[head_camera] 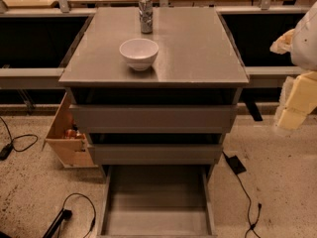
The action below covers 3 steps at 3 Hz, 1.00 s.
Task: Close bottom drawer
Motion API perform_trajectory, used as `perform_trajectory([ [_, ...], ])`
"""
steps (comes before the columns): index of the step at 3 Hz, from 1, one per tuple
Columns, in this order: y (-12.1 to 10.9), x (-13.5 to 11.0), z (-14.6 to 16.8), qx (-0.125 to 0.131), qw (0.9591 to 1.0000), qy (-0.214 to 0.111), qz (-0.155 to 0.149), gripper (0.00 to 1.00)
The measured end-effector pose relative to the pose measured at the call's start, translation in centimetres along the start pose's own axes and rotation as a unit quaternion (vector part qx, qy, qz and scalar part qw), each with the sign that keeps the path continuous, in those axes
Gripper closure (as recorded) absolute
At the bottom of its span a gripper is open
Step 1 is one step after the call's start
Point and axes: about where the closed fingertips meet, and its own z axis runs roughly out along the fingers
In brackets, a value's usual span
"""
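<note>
Far left, floor: black cable looped on the speckled floor; a second cable lower down, near the cabinet's foot.

Left of cabinet: tan wooden box, tilted, touching or just beside the cabinet's left side; I cannot tell which.

Centre: grey cabinet faces me square-on; its flat top serves as the bench; white bowl upright near the front edge, left of centre; metal can upright behind it, near the back edge, the two apart.

Upper two drawers: grey fronts, a dark gap above each.

Bottom drawer: lowest of the three, standing far out of the cabinet toward me; long axis runs front to back, from the cabinet's base straight at the camera; front panel at the bottom edge of the view, mostly cut off; side walls and grey floor of the tray fully exposed; it sits square, no skew that I can see.

Right of cabinet: black plug block and cable trailing over the floor.

Far right: gripper, cream-coloured, hanging higher than the cabinet's top, well apart from the cabinet and the bottom drawer, partly cut by the frame edge; whether it is spread or closed I cannot tell; it touches nothing I can see.
</note>
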Motion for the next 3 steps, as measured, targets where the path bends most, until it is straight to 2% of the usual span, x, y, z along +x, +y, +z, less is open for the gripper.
perform_trajectory([
  [1,0.0,0.0,0.0,0.000,1.0000,0.000,0.000,0.00],
  [2,0.5,0.4,1.9,-0.001,1.0000,-0.002,0.001,0.00],
  [3,2.1,1.3,5.0,0.014,0.9999,0.005,0.004,0.00],
])
